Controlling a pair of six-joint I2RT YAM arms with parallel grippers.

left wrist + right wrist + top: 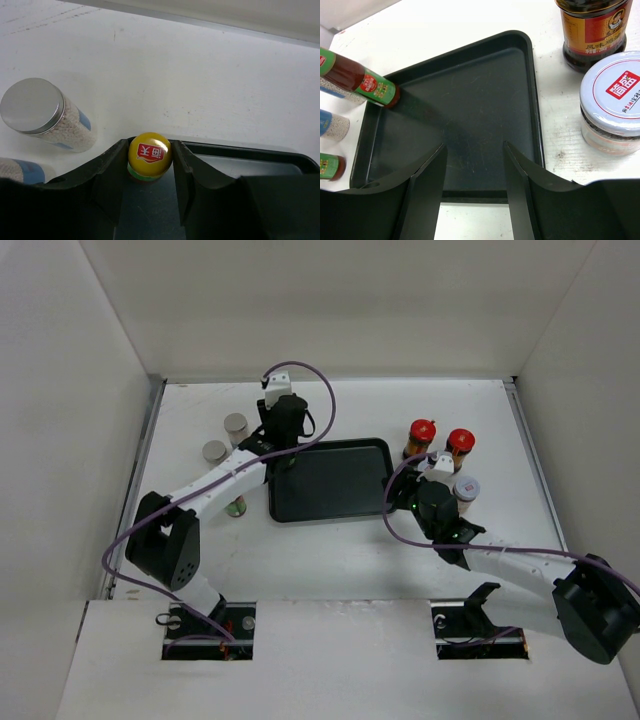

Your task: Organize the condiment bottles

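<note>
Grey-topped cylinders (225, 438): I see two, just left of the tray (335, 502).
Left end effector (150, 150): clamped on a yellow-capped bottle (367, 84) in the tray's far-left corner.
Right end effector (474, 150): fingers apart, empty, over the tray's right side.
Red-lidded jars (441, 436): right of the tray.

White table (330, 550) in front of me, boxed in by plain white panels: back wall (330, 300), left wall (60, 440), right wall (600, 380). Left metal strip (147, 440) and right metal strip (537, 460) run along the table's side edges. White board (340, 660) covers the near edge, with a left cutout (245, 645) and a right cutout (512, 645); light is even, shadows soft.
</note>
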